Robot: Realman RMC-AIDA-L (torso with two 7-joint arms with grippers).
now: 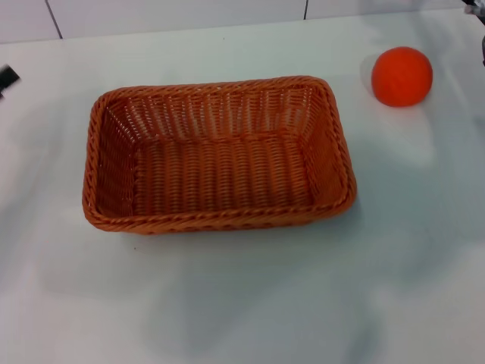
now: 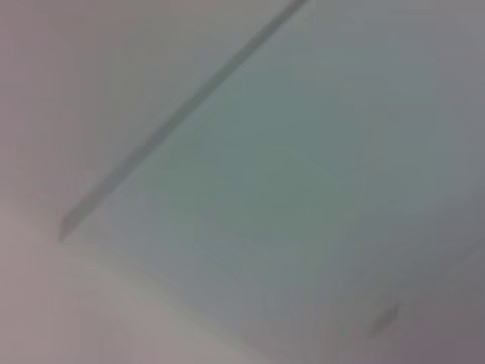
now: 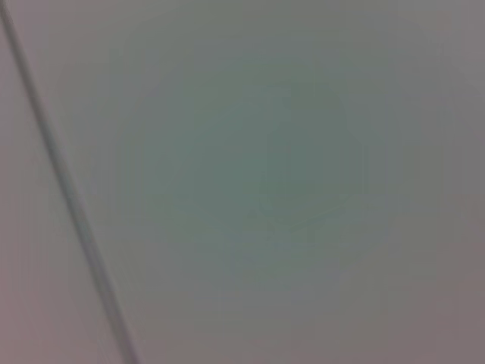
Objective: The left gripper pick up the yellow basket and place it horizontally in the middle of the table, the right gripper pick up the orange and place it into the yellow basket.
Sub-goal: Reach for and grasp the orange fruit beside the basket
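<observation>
White desk (image 1: pixel 227 303) | yellow basket (image 1: pixel 218 155) lies lengthwise at centre, empty | orange (image 1: pixel 402 76) at 2 o'clock, well apart from it | left end effector (image 1: pixel 7 78) at 9 o'clock edge, right end effector (image 1: pixel 479 6) at 1 o'clock corner, opening cannot be told | judged: basket step done, orange pick next | no writing legible
</observation>
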